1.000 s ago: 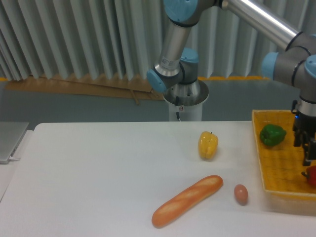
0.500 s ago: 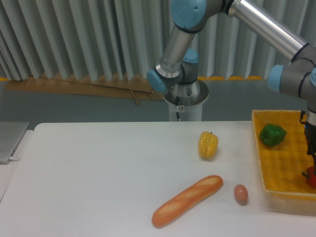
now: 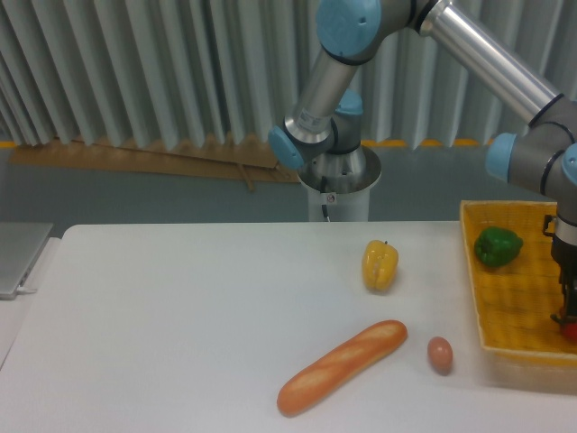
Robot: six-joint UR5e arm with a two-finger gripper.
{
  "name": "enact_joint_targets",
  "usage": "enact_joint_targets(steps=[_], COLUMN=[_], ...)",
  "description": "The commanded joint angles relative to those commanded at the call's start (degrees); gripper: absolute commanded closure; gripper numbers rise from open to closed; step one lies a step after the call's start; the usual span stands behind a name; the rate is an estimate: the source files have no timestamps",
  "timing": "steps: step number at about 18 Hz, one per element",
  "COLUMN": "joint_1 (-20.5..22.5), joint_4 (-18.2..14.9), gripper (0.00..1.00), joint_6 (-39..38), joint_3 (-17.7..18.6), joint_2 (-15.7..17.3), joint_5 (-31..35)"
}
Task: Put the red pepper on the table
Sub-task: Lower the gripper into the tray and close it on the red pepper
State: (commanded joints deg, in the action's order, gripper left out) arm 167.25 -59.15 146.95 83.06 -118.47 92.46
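Observation:
Only a sliver of the red pepper (image 3: 571,330) shows at the right frame edge, lying in the yellow woven basket tray (image 3: 514,298). My gripper (image 3: 569,307) hangs straight down over it, its dark fingers reaching the pepper's top. Most of the gripper is cut off by the frame edge, so I cannot tell how its jaws stand or whether it grips the pepper. The white table (image 3: 180,316) stretches to the left of the basket.
A green pepper (image 3: 498,246) lies at the back of the basket. On the table are a yellow pepper (image 3: 380,264), a long baguette (image 3: 342,365) and a brown egg (image 3: 439,354). The arm's base (image 3: 338,176) stands behind the table.
The gripper has moved right and lower over the red pepper, so that it is now mostly past the frame edge. Nothing else has moved.

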Motion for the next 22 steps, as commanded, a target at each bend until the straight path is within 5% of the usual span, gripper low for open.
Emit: enact_joint_targets(steps=[5, 22], joint_1=[0.8, 0.3], joint_4=[0.5, 2.0], gripper=[0.00, 0.00], joint_6=[-0.2, -0.1], joint_3=[-2.5, -2.8], joint_2=[-1.4, -4.4], joint_5=[-0.4, -0.2])
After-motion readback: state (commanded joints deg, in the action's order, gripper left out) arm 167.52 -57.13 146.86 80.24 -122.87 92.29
